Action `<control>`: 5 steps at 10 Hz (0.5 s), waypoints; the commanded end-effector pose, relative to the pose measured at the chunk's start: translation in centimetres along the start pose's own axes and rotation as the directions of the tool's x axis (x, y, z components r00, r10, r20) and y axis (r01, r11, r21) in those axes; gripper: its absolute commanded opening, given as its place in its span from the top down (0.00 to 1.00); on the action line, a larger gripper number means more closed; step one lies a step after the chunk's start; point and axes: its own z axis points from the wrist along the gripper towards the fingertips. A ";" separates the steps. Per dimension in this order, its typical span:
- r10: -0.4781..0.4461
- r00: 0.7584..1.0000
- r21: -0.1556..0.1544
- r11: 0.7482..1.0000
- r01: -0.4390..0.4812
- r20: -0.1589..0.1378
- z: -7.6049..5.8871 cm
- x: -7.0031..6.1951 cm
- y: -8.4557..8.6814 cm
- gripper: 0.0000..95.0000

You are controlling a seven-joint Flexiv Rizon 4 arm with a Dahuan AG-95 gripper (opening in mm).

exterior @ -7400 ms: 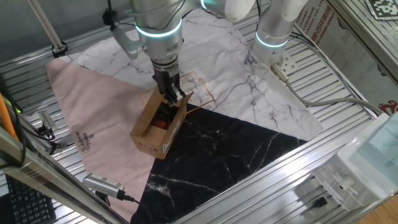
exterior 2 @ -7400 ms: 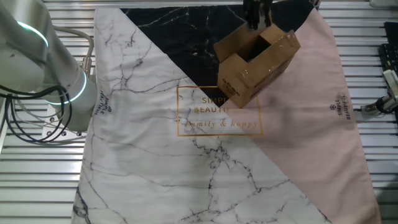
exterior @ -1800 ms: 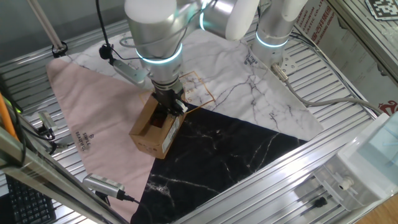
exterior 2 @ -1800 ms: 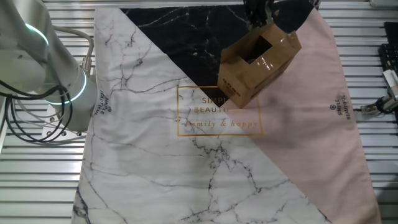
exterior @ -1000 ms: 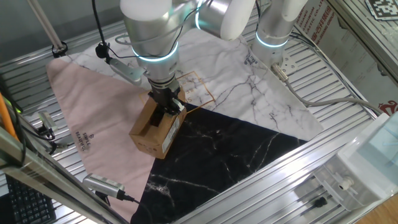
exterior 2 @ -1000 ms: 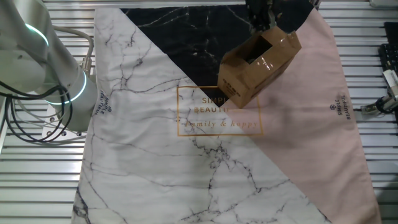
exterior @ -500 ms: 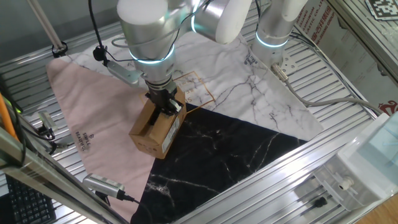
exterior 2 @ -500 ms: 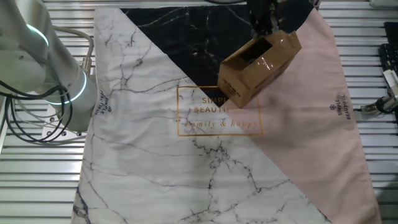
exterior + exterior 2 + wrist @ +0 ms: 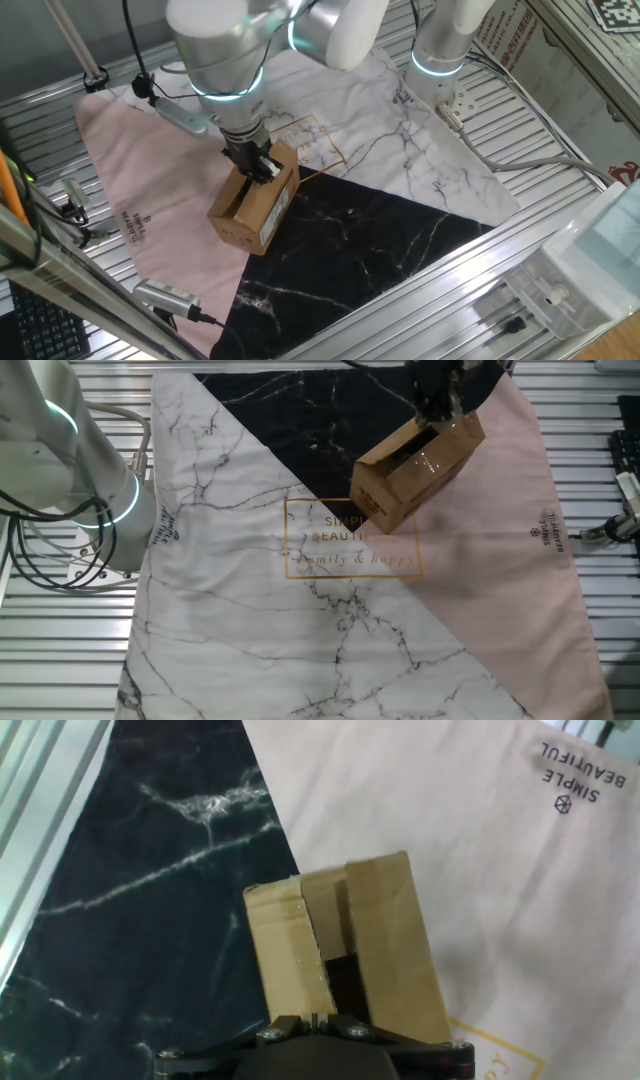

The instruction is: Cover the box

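Note:
The box [image 9: 248, 215] is a small brown carton lying on the cloth where the pink and black parts meet. It also shows in the other fixed view [image 9: 398, 488] and the hand view [image 9: 392, 945]. My gripper [image 9: 258, 170] leans over its top, shut on the free edge of one long flap [image 9: 282, 162], which lies folded low over the opening. In the hand view the gripper [image 9: 315, 1017] sits at the bottom edge with its jaws close together on that flap [image 9: 283, 945]. A dark slit of the inside [image 9: 343, 982] still shows between the flaps.
The cloth has pink [image 9: 140, 170], black marble [image 9: 350, 250] and white marble [image 9: 400, 130] parts on a slatted metal table [image 9: 560, 210]. A second arm's base [image 9: 440, 50] stands at the back. A handheld tool [image 9: 165, 295] and cables lie at the front left.
My gripper has moved left across the box top, bringing the flap down over the opening. The red thing seen inside at first is now hidden. The box itself has stayed in place.

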 end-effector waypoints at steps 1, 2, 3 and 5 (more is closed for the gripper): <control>0.000 1.000 0.000 1.000 0.000 -0.001 0.1 0.1 -0.1 1.00; 0.001 1.000 0.000 1.000 -0.001 -0.003 0.1 0.1 -0.1 1.00; 0.002 1.000 -0.001 1.000 -0.002 -0.002 0.2 0.1 -0.2 1.00; 0.009 1.000 -0.008 1.000 -0.008 0.001 0.2 0.1 -0.2 1.00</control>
